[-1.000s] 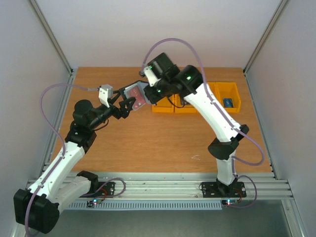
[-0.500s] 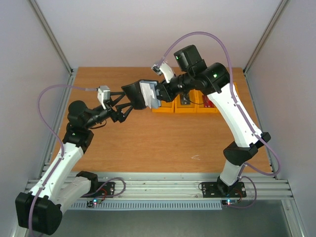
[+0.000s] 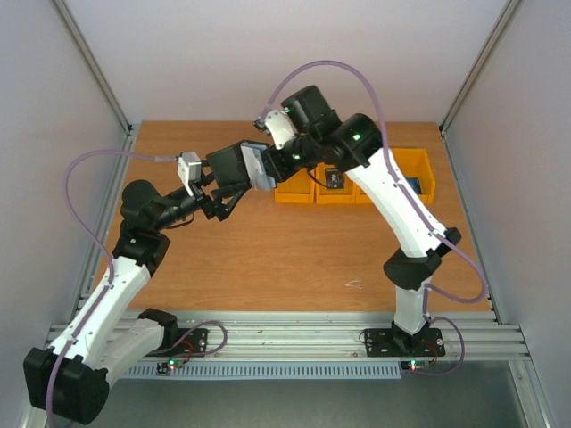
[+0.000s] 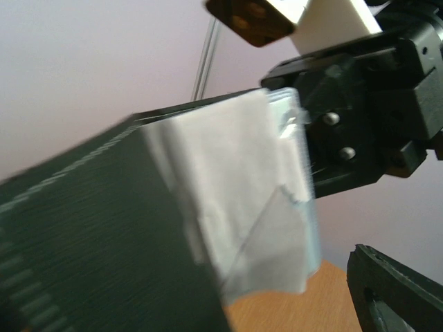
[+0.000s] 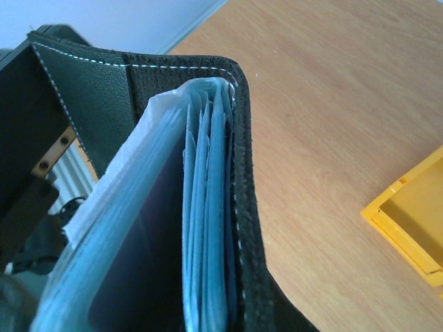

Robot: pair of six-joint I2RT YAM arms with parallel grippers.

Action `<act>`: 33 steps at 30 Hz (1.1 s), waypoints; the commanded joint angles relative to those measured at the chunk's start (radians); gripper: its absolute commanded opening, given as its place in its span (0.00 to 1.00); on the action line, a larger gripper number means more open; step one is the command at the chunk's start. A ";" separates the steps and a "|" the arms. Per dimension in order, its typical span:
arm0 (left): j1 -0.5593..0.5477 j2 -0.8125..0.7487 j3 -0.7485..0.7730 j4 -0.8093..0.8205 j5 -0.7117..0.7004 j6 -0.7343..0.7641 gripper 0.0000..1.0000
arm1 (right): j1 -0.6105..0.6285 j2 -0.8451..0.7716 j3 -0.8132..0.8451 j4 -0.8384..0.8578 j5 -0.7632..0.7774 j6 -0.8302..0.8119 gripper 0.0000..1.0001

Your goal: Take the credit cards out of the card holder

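Top view: card holder (image 3: 234,164) is up in mid-air, upper centre of frame, over the surface (image 3: 268,259), just left of the yellow bins (image 3: 294,193). R hand (image 3: 266,168) pinches its edge by the pale sleeves (image 5: 201,228). L hand (image 3: 223,183) is spread wide at the black cover; can't tell if touching.

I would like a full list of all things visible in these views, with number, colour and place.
card holder: one, black, held in the air over the table.
plastic sleeves: several, pale blue, inside the card holder.
bins: at least three, yellow, far right of the table.
card: one, blue, in the rightmost bin.
table: one, brown wood.
right gripper: one, black, shut on the card holder.
left gripper: one, black, open, close beside the card holder.
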 commanded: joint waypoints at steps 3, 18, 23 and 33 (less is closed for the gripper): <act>-0.030 0.021 0.026 0.023 -0.072 0.008 0.99 | 0.041 0.064 0.078 0.007 0.078 0.071 0.01; -0.028 0.011 0.010 0.003 -0.102 0.017 0.69 | 0.048 0.063 0.072 0.068 -0.129 0.077 0.01; -0.029 0.012 0.009 -0.010 -0.121 0.030 0.71 | 0.053 0.062 0.072 0.067 -0.144 0.079 0.01; -0.029 0.024 0.016 -0.041 -0.132 0.048 0.90 | 0.086 0.077 0.078 0.073 -0.072 0.098 0.01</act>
